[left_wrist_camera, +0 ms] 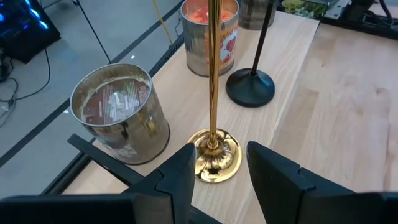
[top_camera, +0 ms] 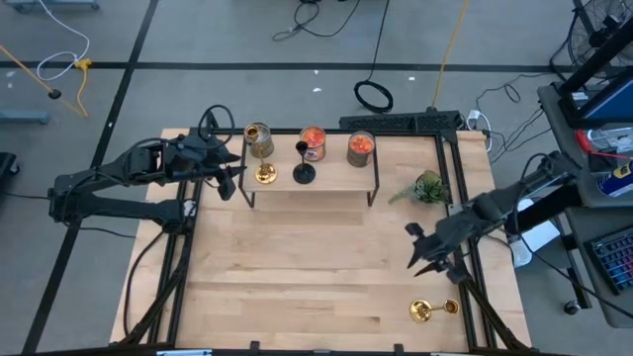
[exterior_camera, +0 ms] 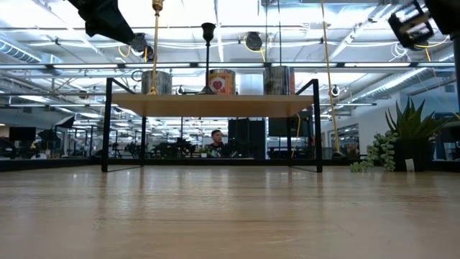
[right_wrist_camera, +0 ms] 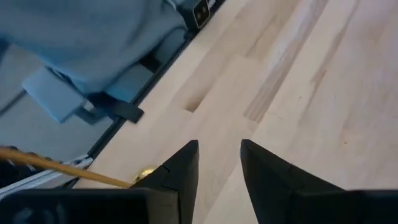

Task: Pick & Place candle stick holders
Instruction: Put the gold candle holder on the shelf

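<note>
Beside the table's front right corner (top_camera: 495, 331) a gold brass candle stick holder (top_camera: 433, 310) stands upright on its base, just nearer that corner than the right gripper (top_camera: 427, 249), which hangs open and empty; left gripper (top_camera: 233, 178), open, is far off by the shelf (top_camera: 341, 180)

The left end effector (top_camera: 234, 179) reaches inward from its arm, fingers (left_wrist_camera: 180, 171) parted with a clear gap. The right end effector (top_camera: 423, 247) angles downward, its fingers (right_wrist_camera: 183, 163) likewise spread apart.
</note>
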